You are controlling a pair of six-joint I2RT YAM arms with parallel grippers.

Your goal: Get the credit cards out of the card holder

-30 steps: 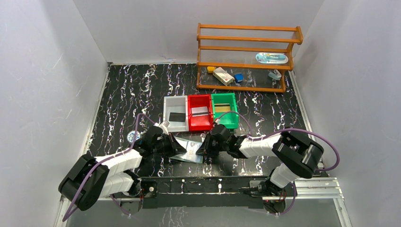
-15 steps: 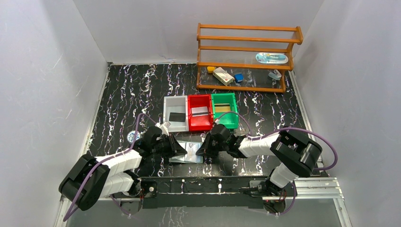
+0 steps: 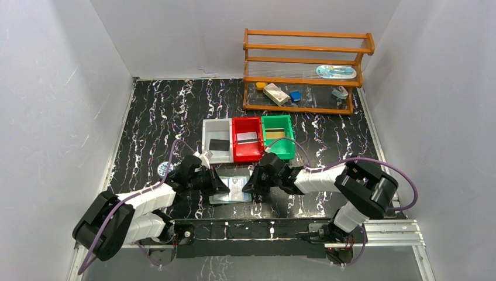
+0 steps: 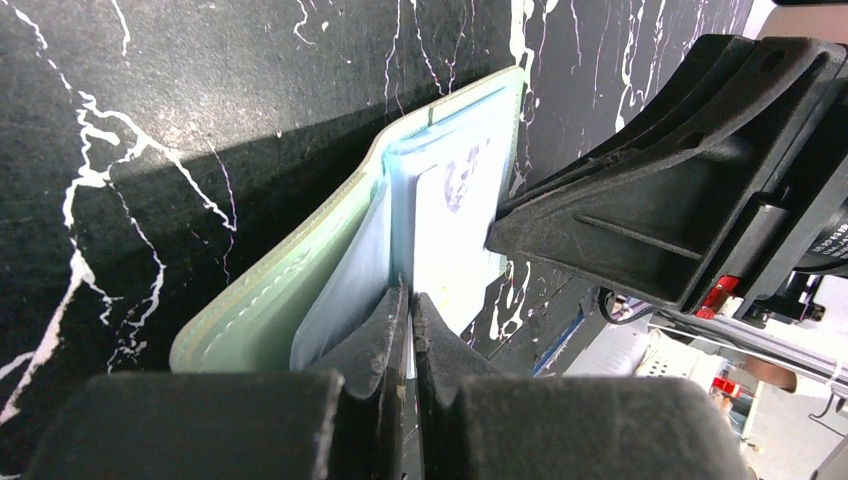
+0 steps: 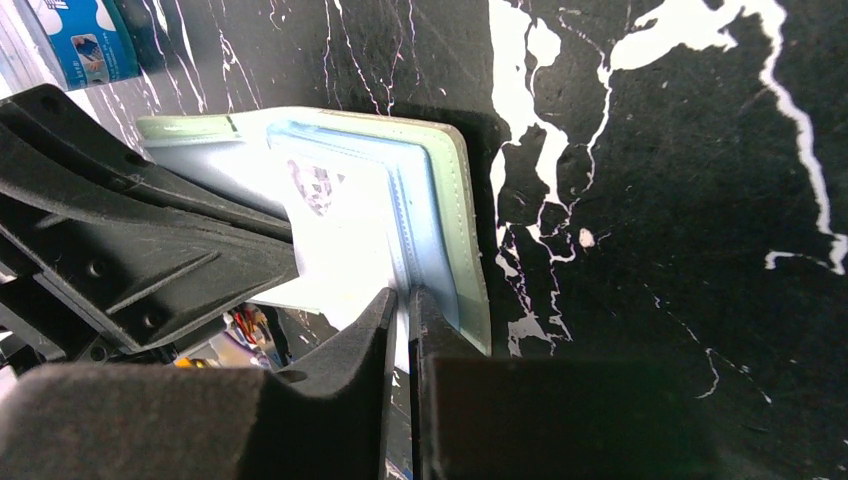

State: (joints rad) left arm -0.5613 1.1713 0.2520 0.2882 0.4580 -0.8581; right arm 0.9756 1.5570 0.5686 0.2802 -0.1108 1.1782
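**A:** Layout?
**B:** One black marbled table. One wooden rack at the far right, with small items on it.

**A:** Arm pose?
**B:** Two arms, both folded low and reaching inward. The left arm comes in from the near left, the right arm from the near right. Their wrists are just above the tabletop and the grippers sit tip to tip at near centre.

**A:** Jaws?
**B:** The left gripper has its fingers pressed together on a clear leaf near the middle of the card holder. The right gripper is nearly closed, nipping the holder's right edge at the clear pocket. I can't tell whether it has the card alone or the pocket too.

**A:** Bins?
**B:** Three in a row just beyond the grippers: white bin on the left, red bin in the middle, green bin on the right.

**A:** Holder?
**B:** One, grey-green, lying open between the two grippers, just near of the red bin.

**A:** Small stuff?
**B:** One round blue-and-white tin beside the left arm. Four cards are visible:
- black card in the white bin
- silver-grey card in the red bin
- gold card in the green bin
- pale printed card in the holder's pocket
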